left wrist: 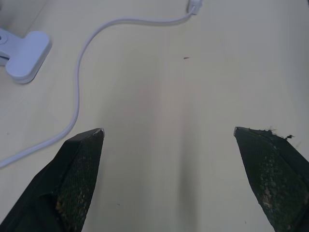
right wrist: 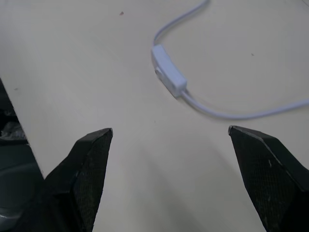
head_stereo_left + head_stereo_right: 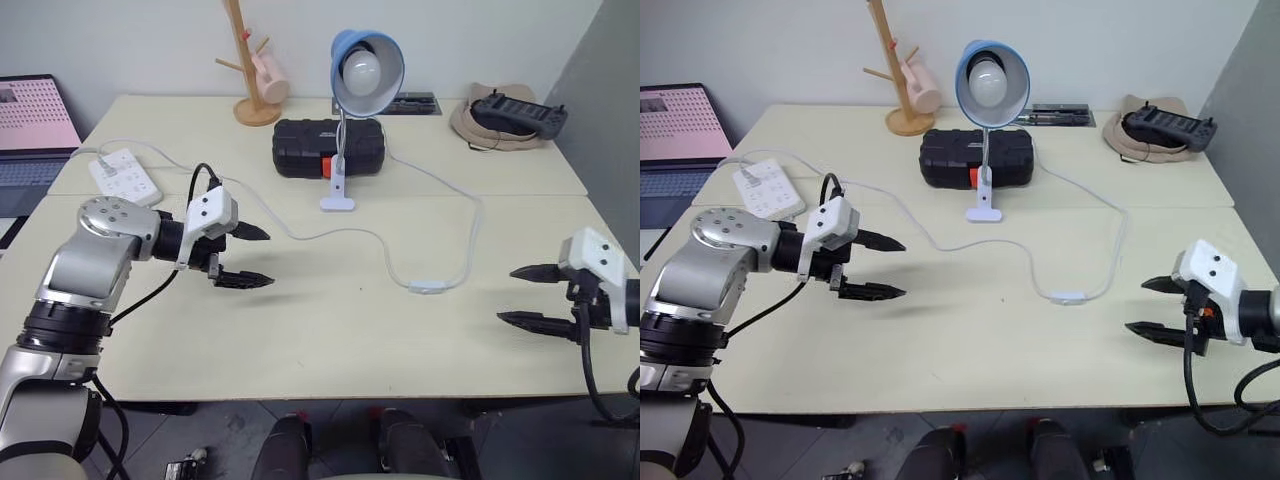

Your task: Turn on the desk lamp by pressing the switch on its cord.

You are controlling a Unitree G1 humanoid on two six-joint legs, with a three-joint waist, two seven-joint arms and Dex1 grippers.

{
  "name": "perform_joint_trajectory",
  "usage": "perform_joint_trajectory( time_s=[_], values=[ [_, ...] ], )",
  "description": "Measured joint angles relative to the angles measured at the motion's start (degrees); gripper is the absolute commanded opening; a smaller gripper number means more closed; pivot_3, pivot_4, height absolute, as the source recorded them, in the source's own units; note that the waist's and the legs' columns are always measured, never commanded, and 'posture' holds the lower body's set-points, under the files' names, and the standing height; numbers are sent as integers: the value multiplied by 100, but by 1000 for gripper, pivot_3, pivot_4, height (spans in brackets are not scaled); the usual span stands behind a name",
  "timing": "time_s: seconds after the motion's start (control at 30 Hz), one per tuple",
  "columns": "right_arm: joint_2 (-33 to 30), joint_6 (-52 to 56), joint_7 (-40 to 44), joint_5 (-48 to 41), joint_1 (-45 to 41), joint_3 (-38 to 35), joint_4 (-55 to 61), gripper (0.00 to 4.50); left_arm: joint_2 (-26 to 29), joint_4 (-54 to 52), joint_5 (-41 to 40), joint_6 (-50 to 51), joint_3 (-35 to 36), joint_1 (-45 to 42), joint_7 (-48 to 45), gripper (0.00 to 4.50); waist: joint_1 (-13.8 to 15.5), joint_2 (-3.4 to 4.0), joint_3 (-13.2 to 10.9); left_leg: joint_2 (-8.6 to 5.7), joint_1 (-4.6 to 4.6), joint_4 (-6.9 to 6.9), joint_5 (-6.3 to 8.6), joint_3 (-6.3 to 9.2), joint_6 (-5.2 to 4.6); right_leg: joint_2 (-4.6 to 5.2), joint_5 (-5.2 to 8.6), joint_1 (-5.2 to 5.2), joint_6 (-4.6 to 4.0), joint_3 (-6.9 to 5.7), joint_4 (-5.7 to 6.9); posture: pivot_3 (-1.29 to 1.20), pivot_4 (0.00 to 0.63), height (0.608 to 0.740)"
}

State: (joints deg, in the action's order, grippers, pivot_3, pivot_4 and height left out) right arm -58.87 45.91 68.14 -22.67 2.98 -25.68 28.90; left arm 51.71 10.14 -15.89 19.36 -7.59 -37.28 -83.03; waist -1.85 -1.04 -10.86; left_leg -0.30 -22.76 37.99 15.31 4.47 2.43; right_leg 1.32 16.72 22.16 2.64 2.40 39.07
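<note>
Nearest, hovering over the pale table (image 3: 300,350): left gripper (image 3: 250,257) and right gripper (image 3: 525,296), both spread wide and empty, pointing inward. Between them, nearer the right one, lying flat: the switch (image 3: 428,286) on the cord (image 3: 300,234). Farther back: the desk lamp (image 3: 360,90), unlit, before a black case (image 3: 305,147).

An open laptop with a pink screen (image 3: 35,125) is cut off by the left edge of the head views. The small white clip base of the light-blue desk lamp (image 1: 21,54) runs off the side of the left wrist view. The thin white cord (image 2: 231,113) leaves the right wrist view at both ends. Markings on the white multi-socket power strip (image 3: 125,174) are too small to read
</note>
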Motion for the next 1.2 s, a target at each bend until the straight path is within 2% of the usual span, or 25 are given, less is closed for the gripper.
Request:
perform_joint_trajectory(
  time_s=[0.47, 0.6, 0.73, 0.83, 1.0, 1.2],
  values=[
    [-76, -112, -339, -235, -25, 132, -79, 4031, -209, 45, 87, -31, -100, -181, -18, 4500, 19, 0, 0, 2, -7, 4, 0, 1, 0, 3, 0, 2, 0, 0, -2, 0, 150, 740],
    [30, -375, -449, -186, -640, 823, -489, 4031, -453, -512, -1, 119, -118, -60, 58, 4500, 9, -1, 1, 6, -2, 6, 0, 0, 0, 3, 0, -3, 1, 1, -2, 0, 150, 740],
    [438, -856, -427, 119, -1700, 2102, -1234, 4031, -1040, -1481, -347, 580, -334, 90, 293, 4500, 4, -2, 0, 8, -10, 5, 0, 4, 1, 2, 0, 6, 0, -1, 0, 0, 150, 740],
    [548, -1154, -324, 296, -2132, 2537, -1805, 4031, -1048, -1828, -453, 838, -331, 195, 413, 4500, 2, -2, 0, 6, -8, 4, 0, 3, 1, 5, 0, 7, 0, 4, -2, 0, 150, 740],
    [638, -1819, -44, 695, -2355, 3118, -2710, 4031, -1036, -2078, -452, 914, -352, 520, 507, 4500, 7, -2, 0, 7, -9, 8, 0, 4, 1, 6, 0, 6, -1, -2, 1, 0, 150, 740],
    [845, -2393, 133, 1022, -2668, 3473, -3311, 4031, -968, -2139, -454, 918, -339, 545, 563, 4500, 4, -2, 0, 6, -4, 8, -1, 6, 0, 5, 0, 4, -1, 3, 2, 0, 150, 740]
  ],
)
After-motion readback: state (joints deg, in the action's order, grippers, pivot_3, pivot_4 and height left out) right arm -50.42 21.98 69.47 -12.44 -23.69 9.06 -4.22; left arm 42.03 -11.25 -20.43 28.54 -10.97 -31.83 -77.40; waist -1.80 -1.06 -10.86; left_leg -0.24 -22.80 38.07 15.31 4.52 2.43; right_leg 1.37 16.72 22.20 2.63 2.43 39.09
